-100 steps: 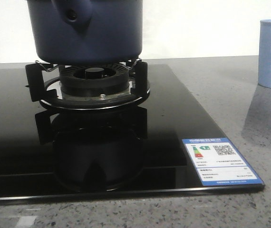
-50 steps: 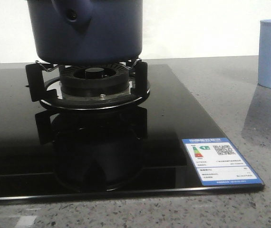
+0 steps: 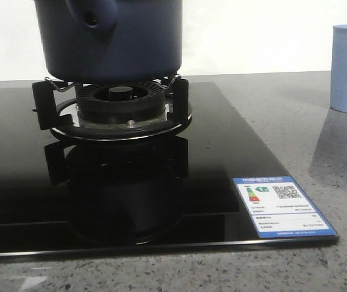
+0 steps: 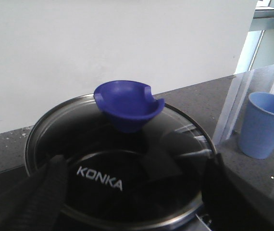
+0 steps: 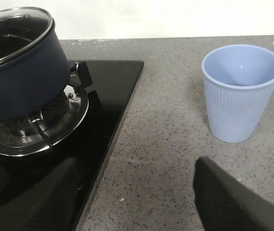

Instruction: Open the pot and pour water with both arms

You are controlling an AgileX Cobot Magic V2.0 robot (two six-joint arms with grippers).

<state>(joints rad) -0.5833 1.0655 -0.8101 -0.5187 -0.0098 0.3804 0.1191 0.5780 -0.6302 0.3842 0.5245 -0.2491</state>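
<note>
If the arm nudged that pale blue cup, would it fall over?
Probably it would slide or tip easily: the cup looks thin-walled and almost empty, so likely light. It narrows toward its base, which makes tipping likelier. It stands alone on the speckled counter.

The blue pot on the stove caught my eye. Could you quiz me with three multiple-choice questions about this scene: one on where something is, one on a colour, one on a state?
1. Where does the pot sit?
A. On the burner stand of the black stove
B. On the bare grey counter
C. Inside the cup

2. What colour is the knob on the glass lid?
A. Red
B. Blue
C. White

3. What state is the pot in?
A. Lid off and lying on the counter
B. Tipped over the cup
C. Upright with the lid on

Answers:
1. A: in the front view the pot rests on the burner stand of the stove.
2. B: the left wrist view shows a blue knob on the lid.
3. C: the lid covers the pot, which stands level, and the cup stands apart on the counter.
</note>
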